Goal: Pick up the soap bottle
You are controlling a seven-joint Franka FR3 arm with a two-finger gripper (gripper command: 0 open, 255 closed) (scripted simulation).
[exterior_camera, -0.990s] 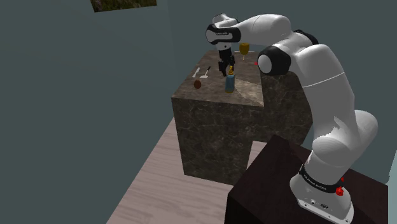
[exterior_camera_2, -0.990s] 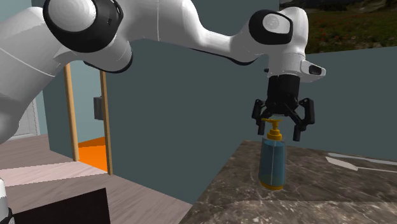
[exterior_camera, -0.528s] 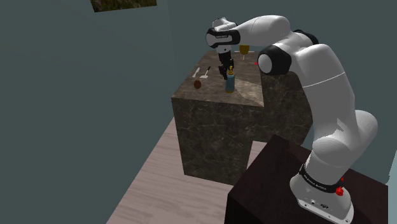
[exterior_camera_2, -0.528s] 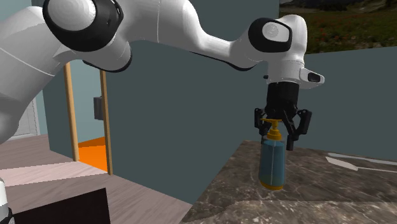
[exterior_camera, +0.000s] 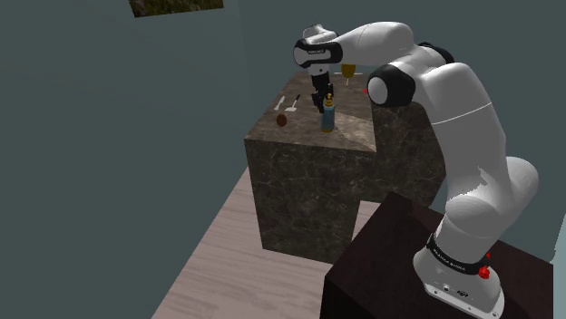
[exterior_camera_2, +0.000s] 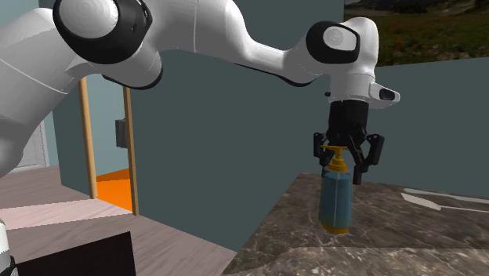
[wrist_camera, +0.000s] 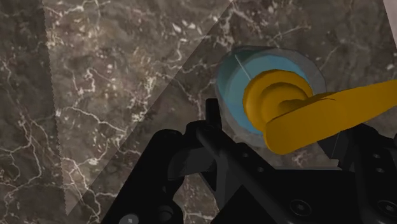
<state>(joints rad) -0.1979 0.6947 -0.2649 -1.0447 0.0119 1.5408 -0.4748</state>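
End effector hung open, fingers apart either side of the yellow pump, no contact seen. Soap bottle stood upright on the worktop, directly beneath, long axis vertical, in line with the approach; straight descent judged enough

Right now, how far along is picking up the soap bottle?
Done: the gripper sits low over the blue soap bottle, with its jaws on either side of the yellow pump. In hand: the grasp; the jaws stand apart and do not look clamped yet. Left: closing and lifting, since the bottle stands upright on the marble counter.
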